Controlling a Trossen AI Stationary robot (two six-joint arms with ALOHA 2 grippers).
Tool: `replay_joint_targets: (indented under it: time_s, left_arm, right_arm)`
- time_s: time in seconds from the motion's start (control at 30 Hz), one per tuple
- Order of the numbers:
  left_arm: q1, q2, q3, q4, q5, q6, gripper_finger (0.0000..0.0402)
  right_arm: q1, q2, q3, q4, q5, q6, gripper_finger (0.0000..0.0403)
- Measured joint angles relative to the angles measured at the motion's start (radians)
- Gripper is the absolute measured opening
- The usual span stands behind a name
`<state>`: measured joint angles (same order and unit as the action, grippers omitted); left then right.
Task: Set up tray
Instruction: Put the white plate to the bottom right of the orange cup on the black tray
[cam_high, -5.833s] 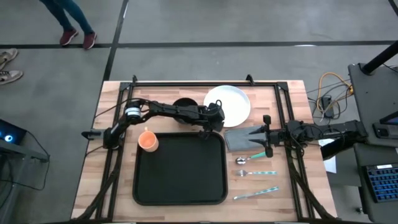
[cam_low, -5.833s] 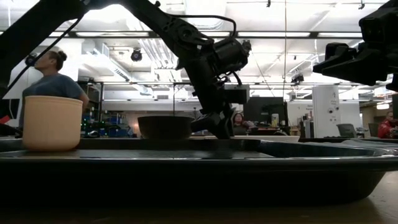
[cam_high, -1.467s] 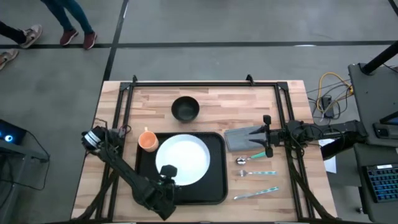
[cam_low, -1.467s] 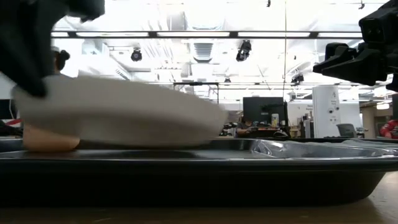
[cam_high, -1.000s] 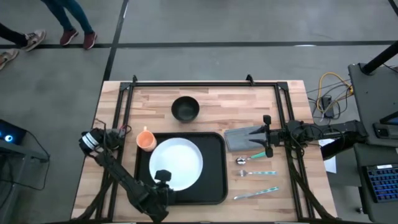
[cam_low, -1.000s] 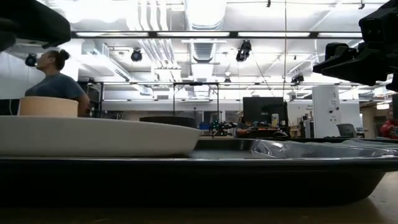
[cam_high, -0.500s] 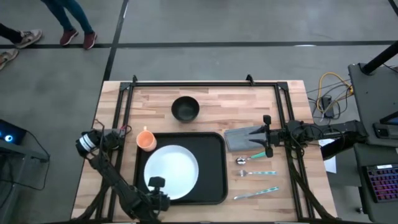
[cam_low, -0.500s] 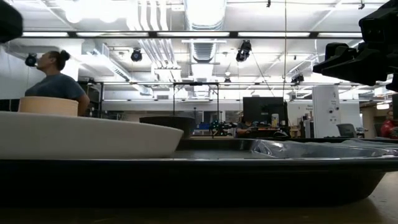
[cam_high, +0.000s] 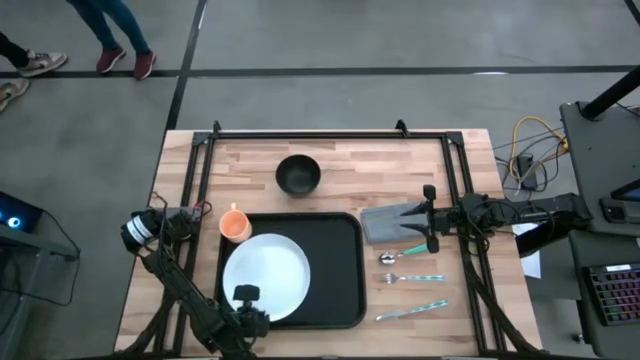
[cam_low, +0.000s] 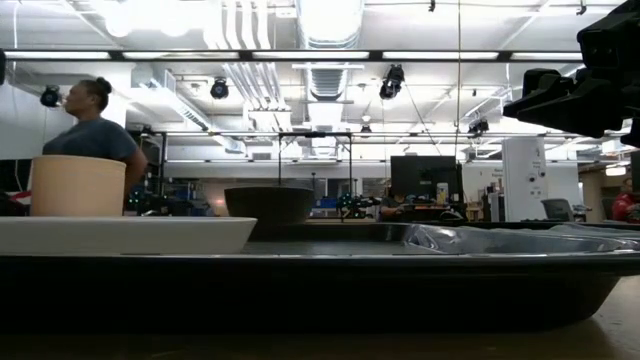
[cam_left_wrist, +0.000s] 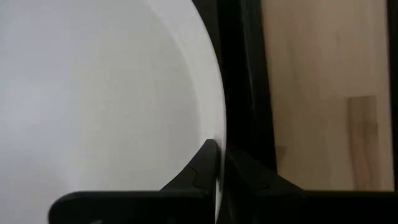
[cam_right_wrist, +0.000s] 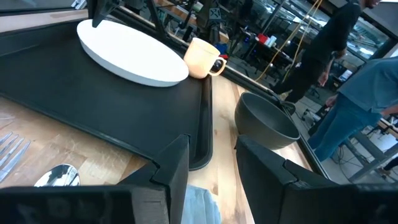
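Left gripper (cam_high: 246, 312), reaching low over the tabletop's near edge, appears pinched shut on the rim of the white plate (cam_high: 266, 276), which lies in the near-left part of the flat black low-rimmed tray (cam_high: 335, 270) mid-tabletop.

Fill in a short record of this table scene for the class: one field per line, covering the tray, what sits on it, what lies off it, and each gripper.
tray: black tray lying flat on the wooden table
on tray: white plate, in its left half; orange cup at the far left corner
left gripper: left gripper shut on the white plate's near rim
right gripper: right gripper over the grey napkin, right of the tray, holding nothing
off tray: black bowl beyond the tray; cutlery to the right
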<state>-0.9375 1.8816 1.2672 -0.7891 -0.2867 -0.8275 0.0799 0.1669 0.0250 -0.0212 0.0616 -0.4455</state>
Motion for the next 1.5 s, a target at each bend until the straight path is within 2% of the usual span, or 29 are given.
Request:
replay_joint_targets:
  time_s: [0.3,0.67,0.83,1.23,1.5]
  left_arm:
    - [0.001,0.0,0.005,0.002,0.023,-0.008,0.0014]
    - [0.01,0.0,0.003,-0.014,0.019,-0.008,0.0101]
    - [0.027,0.0,0.009,-0.023,0.018,0.006,0.0125]
    - [0.12,-0.005,0.075,-0.085,0.016,0.177,0.0132]
    - [0.133,-0.006,0.089,-0.116,0.045,0.163,0.0132]
  right_arm:
    - [0.0,0.0,0.0,0.0,0.0,0.0,0.0123]
    - [0.0,0.0,0.0,0.0,0.0,0.0,0.0123]
    - [0.0,0.0,0.0,0.0,0.0,0.0,0.0123]
    - [0.0,0.0,0.0,0.0,0.0,0.0,0.0123]
    - [0.0,0.0,0.0,0.0,0.0,0.0,0.0123]
